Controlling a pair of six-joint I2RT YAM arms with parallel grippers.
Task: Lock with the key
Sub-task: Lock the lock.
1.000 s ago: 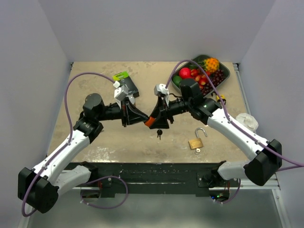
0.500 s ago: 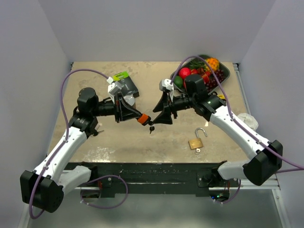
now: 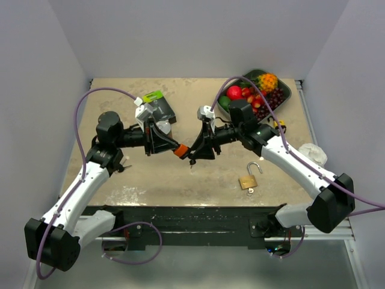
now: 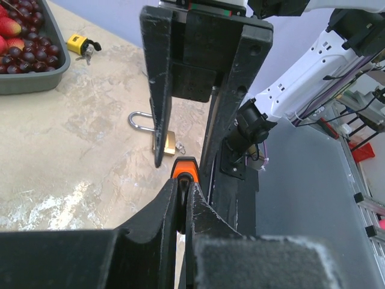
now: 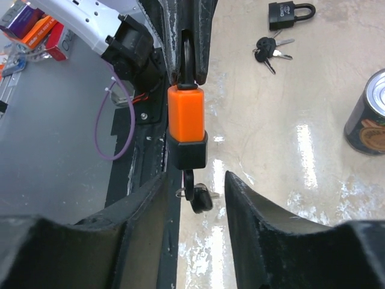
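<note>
The orange padlock hangs above the middle of the table, orange on top with a black lower end in the right wrist view. A small dark key dangles beneath it. The left gripper reaches in from 9 o'clock with its fingers pressed together, pinching the padlock's top end. The right gripper meets it from 3 o'clock. Its fingers are spread to either side of the key, and a gap shows on both sides.

At 4 o'clock from the held padlock a brass padlock lies on the table with its shackle swung open. A tray of fruit sits at 2 o'clock near the far edge. In the right wrist view a black padlock and a bunch of keys lie on the table beside a can.
</note>
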